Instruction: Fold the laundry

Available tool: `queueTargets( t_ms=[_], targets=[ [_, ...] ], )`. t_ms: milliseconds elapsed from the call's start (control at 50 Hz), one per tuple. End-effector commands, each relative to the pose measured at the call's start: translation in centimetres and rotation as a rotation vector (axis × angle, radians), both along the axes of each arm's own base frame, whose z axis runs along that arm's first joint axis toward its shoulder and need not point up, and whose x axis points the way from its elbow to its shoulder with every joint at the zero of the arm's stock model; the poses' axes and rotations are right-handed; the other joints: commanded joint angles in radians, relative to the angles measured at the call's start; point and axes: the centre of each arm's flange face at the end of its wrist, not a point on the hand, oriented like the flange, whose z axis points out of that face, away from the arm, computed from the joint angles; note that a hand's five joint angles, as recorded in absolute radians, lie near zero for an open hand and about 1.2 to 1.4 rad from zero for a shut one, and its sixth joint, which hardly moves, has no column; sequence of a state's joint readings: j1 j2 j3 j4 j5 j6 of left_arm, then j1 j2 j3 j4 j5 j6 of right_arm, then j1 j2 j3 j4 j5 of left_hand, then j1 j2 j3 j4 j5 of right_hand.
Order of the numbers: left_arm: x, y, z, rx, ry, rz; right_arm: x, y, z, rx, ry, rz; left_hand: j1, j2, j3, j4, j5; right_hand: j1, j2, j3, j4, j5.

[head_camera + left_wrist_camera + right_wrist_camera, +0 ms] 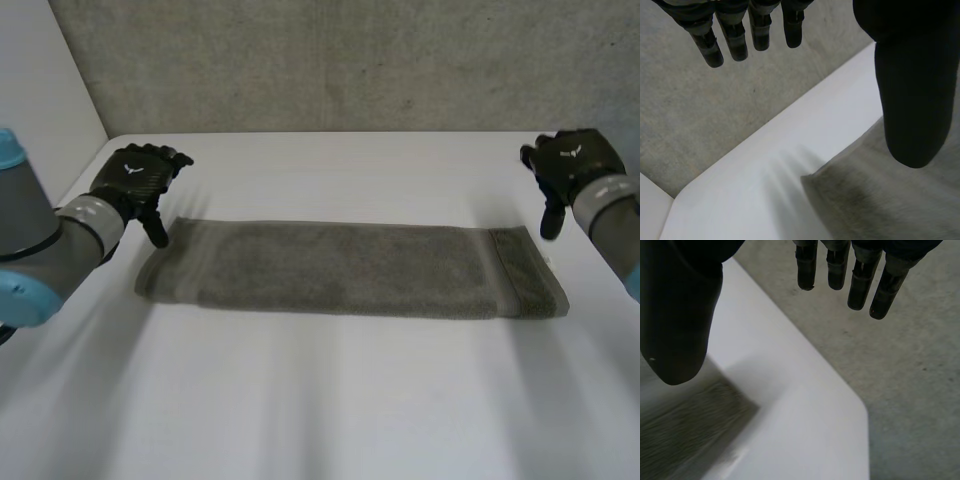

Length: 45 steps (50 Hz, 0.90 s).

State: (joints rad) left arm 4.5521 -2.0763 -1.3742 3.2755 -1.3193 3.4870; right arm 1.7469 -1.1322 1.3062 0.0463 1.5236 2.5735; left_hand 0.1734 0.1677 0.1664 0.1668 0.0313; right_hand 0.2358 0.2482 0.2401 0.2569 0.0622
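Currently: 1 grey towel (340,270), folded to a long narrow strip, lies flat across the middle of the white desk (320,400), running left to right. A banded hem shows at its right end. Left hand (135,180) sits by the towel's far left corner, fingers (710,45) straight, slightly spread, well off the left thumb (912,100), pinching nothing. That thumb hangs over the corner; contact cannot be told. Right hand (572,160) is near the far right corner, just beyond the hem, fingers (860,287) straight, spread away from the right thumb (677,315), holding nothing. Grey concrete wall (350,60) stands behind the desk's far edge.
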Motion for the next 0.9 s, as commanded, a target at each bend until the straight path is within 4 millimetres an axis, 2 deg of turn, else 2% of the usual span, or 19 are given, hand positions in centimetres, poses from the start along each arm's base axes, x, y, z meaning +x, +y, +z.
queueTargets(
  t_ms=[20,140,240,420,460,480,520,540,560,600,640,660,700,780,820,840,860,880,900],
  targets=[
    [0.7,3.7,0.8,-0.016,0.115,0.015,-0.6,4.6,-2.6,0.140,0.014,0.031,0.002,0.008,0.009,0.009,-0.031,-0.061,-0.074,-0.066,-0.082,-0.062],
    [0.9,5.1,-0.9,-0.035,0.199,0.020,-0.8,5.5,-5.0,0.191,0.012,0.057,0.002,0.008,0.009,0.009,-0.031,0.011,-0.002,0.006,-0.010,0.010],
    [0.8,5.4,-1.4,-0.062,0.212,0.013,-1.5,4.7,-8.1,0.224,0.003,0.060,0.002,0.008,0.009,0.009,-0.031,0.163,0.151,0.159,0.142,0.162],
    [1.1,5.4,-1.0,-0.076,0.215,0.020,-2.7,3.0,-10.4,0.254,0.018,0.021,0.002,0.008,0.009,0.009,-0.031,0.325,0.312,0.320,0.304,0.324],
    [1.1,5.3,-1.0,-0.078,0.214,0.021,-3.2,2.4,-11.1,0.264,0.033,0.012,0.002,0.008,0.009,0.009,-0.031,0.491,0.479,0.487,0.470,0.490],
    [1.2,5.3,-1.0,-0.078,0.214,0.022,-3.2,2.4,-11.1,0.264,0.033,0.012,0.002,0.008,0.009,0.009,-0.031,0.492,0.480,0.488,0.471,0.491],
    [1.2,5.3,-1.0,-0.077,0.213,0.024,-4.3,1.4,-11.1,0.254,0.043,-0.024,0.002,0.008,0.009,0.009,-0.031,0.997,0.985,0.993,0.976,0.996],
    [1.2,5.3,-1.0,-0.077,0.213,0.024,-4.3,1.4,-11.1,0.254,0.043,-0.025,0.002,0.008,0.009,0.009,-0.031,1.000,0.988,0.996,0.979,0.999],
    [1.2,5.3,-1.0,-0.077,0.213,0.024,-4.9,1.0,-10.9,0.247,0.046,-0.051,0.002,0.008,0.009,0.009,-0.031,1.159,1.146,1.155,1.138,1.158],
    [1.3,5.3,-1.0,-0.076,0.215,0.026,-5.8,0.5,-10.7,0.234,0.055,-0.088,0.002,0.008,0.009,0.009,-0.031,1.160,1.148,1.156,1.139,1.159],
    [1.3,5.3,-1.0,-0.076,0.215,0.026,-7.8,-0.6,-9.7,0.196,0.095,-0.183,0.002,0.008,0.009,0.009,-0.031,1.160,1.148,1.156,1.139,1.159],
    [1.3,5.3,-1.0,-0.076,0.215,0.026,-7.8,-0.7,-9.7,0.196,0.095,-0.183,0.002,0.008,0.009,0.009,-0.031,1.160,1.148,1.156,1.139,1.159],
    [1.3,5.3,-1.0,-0.077,0.215,0.027,-9.7,-1.9,-8.3,0.140,0.168,-0.259,0.002,0.008,0.009,0.009,-0.031,1.160,1.148,1.156,1.139,1.159],
    [1.3,5.3,-1.0,-0.076,0.216,0.027,-10.3,-2.5,-6.5,0.083,0.263,-0.278,0.002,0.008,0.009,0.009,-0.031,1.160,1.148,1.156,1.139,1.159],
    [1.2,5.3,-1.1,-0.074,0.216,0.026,-9.2,-2.8,-4.1,-0.005,0.303,-0.254,0.002,0.008,0.009,0.009,-0.031,1.160,1.148,1.156,1.139,1.159],
    [1.2,5.3,-1.1,-0.074,0.216,0.026,-9.2,-2.8,-4.1,-0.006,0.303,-0.254,0.002,0.008,0.009,0.009,-0.031,1.160,1.148,1.156,1.139,1.159],
    [1.2,5.3,-1.1,-0.074,0.216,0.026,-6.3,-2.3,-2.7,-0.062,0.285,-0.189,0.002,0.008,0.009,0.009,-0.031,1.160,1.148,1.156,1.139,1.159],
    [1.2,5.3,-1.1,-0.074,0.216,0.026,-1.8,-1.1,-0.8,-0.139,0.249,-0.084,0.002,0.008,0.009,0.009,-0.031,1.160,1.148,1.156,1.139,1.159],
    [1.2,5.3,-1.1,-0.074,0.216,0.026,-1.7,-1.1,-0.8,-0.140,0.249,-0.083,0.002,0.008,0.009,0.009,-0.031,1.160,1.148,1.156,1.139,1.159]
  ],
)
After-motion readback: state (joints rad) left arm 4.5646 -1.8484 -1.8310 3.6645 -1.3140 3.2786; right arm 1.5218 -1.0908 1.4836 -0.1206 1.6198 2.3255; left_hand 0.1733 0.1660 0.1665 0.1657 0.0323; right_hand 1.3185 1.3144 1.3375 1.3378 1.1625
